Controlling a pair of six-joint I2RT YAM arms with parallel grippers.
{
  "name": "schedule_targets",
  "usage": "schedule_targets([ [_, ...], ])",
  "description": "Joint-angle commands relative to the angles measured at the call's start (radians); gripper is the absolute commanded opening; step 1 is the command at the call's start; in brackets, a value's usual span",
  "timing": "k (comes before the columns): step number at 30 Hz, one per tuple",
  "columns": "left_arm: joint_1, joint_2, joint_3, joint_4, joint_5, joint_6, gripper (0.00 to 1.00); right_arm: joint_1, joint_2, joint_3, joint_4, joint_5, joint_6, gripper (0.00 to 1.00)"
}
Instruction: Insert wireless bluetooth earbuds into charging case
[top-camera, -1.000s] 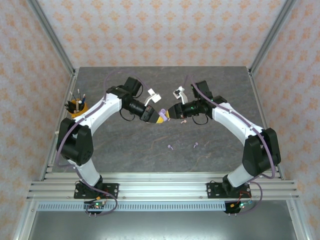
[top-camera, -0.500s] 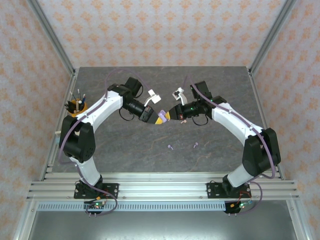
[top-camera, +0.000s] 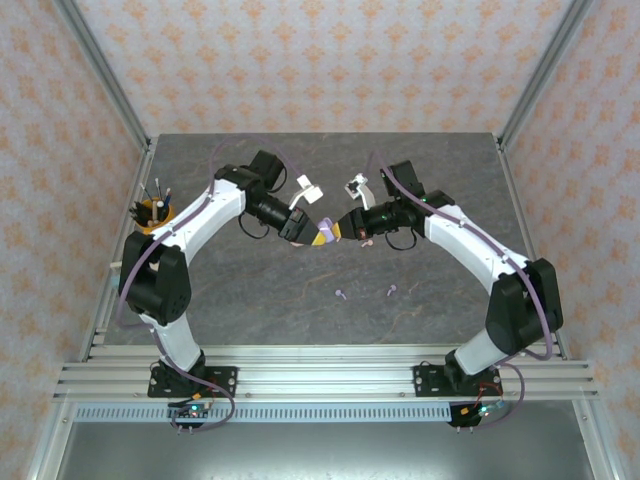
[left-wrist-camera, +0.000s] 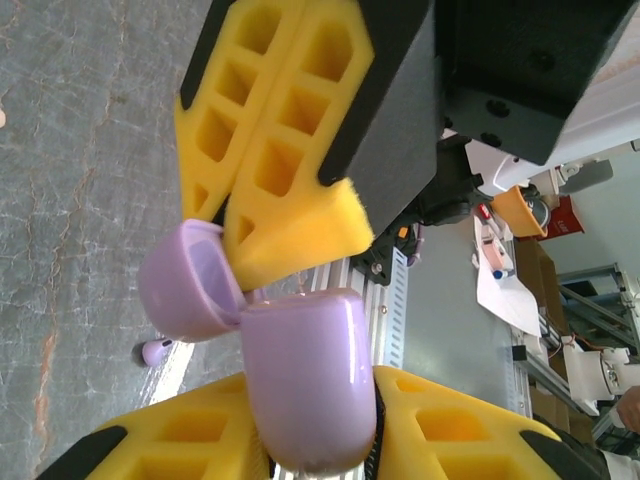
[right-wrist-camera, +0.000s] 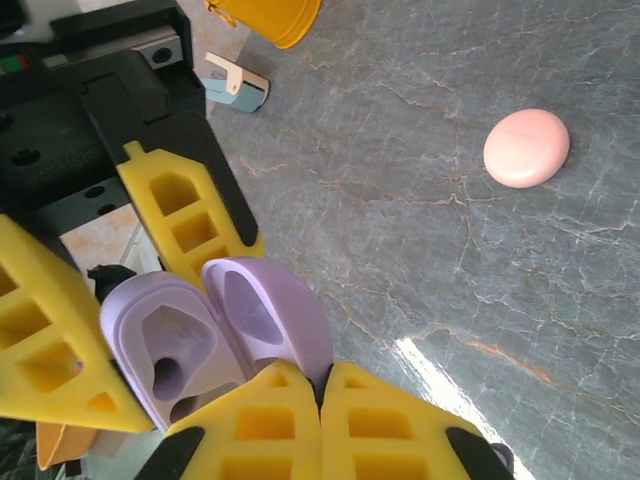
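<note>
**Q:** Which parts have been displaced since the earlier views?

**A:** Chiefly the white-and-black left arm (top-camera: 200, 215). Its forearm has been drawn slightly up towards the far edge of the table, and its dark elbow block has been turned a little inward. The purple cable loop (top-camera: 216, 165) above it is now seen standing further off the arm.

**Q:** And where the arms meet?

**A:** The yellow-fingered left gripper (top-camera: 318, 237) has been shifted a trace leftward, and the lilac rounded plastic charging case (top-camera: 326, 228) has been carried with it. The yellow-fingered right gripper (top-camera: 345, 225) was dipped half a second ago and has since been raised again.
</note>
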Motion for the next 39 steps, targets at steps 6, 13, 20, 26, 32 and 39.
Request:
schedule_targets([
  [6, -0.002, 0.022, 0.077, -0.105, 0.067, 0.076, 0.39, 0.003, -0.020, 0.023, -0.036, 0.052, -0.032, 0.00],
  [13, -0.002, 0.033, 0.093, -0.140, 0.057, 0.102, 0.40, 0.003, -0.025, 0.030, -0.039, 0.069, -0.033, 0.00],
  [20, 0.051, -0.034, 0.024, -0.048, 0.004, 0.025, 0.39, 0.002, -0.058, 0.024, -0.018, 0.141, -0.008, 0.00],
  [26, 0.098, -0.183, -0.112, 0.159, -0.144, -0.139, 0.40, 0.002, -0.083, 0.026, -0.025, 0.205, 0.015, 0.00],
  [32, 0.098, -0.309, -0.201, 0.307, -0.360, -0.254, 0.51, 0.016, -0.098, 0.033, -0.061, 0.292, 0.018, 0.00],
  [39, 0.099, -0.491, -0.313, 0.489, -0.651, -0.353, 0.69, 0.064, -0.123, 0.049, -0.142, 0.493, 0.002, 0.00],
])
